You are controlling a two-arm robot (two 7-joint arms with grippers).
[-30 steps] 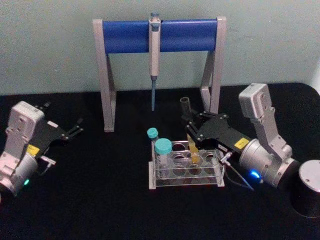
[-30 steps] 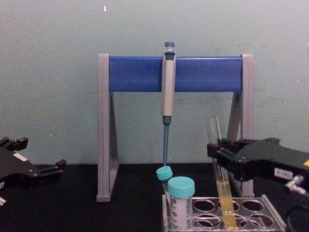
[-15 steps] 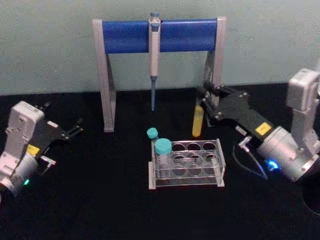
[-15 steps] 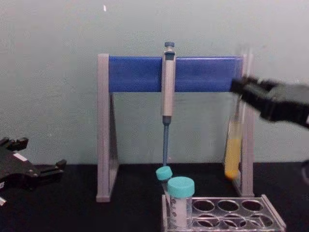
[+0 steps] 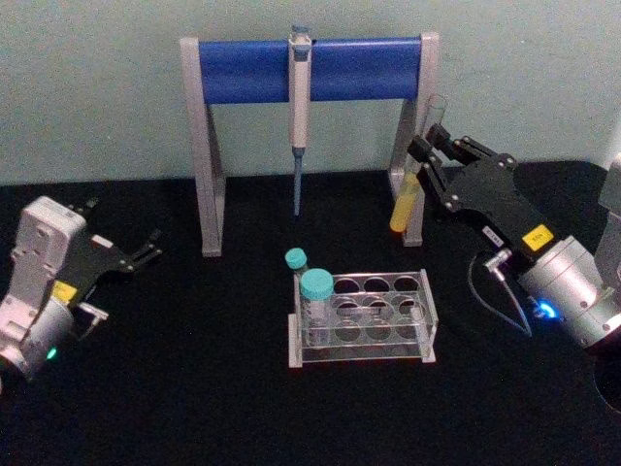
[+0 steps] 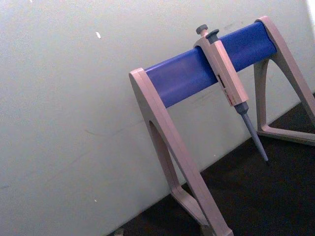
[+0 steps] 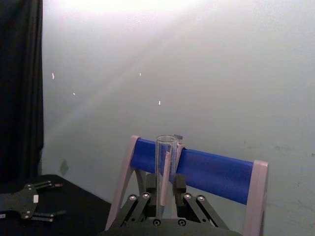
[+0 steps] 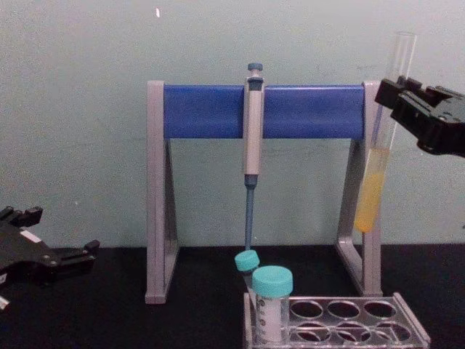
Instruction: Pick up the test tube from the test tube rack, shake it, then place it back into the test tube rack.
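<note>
text: none legible | yellow stickers (image 5: 535,236): too small to read

Glass test tube (image 8: 369,193), plastic test tube rack (image 5: 361,355)

The left gripper (image 5: 121,233) and right gripper (image 5: 427,160) are black with yellow stickers (image 5: 535,236), on silver-grey wrist housings (image 5: 39,243); green lamp (image 5: 50,353) left, blue lamp (image 5: 545,311) right.

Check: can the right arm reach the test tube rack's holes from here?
Probably yes. The right gripper holds the test tube raised behind the test tube rack, whose right-hand holes stand open; the teal-capped tubes sit at its left end. Mind the pipette stand's leg close by.
</note>
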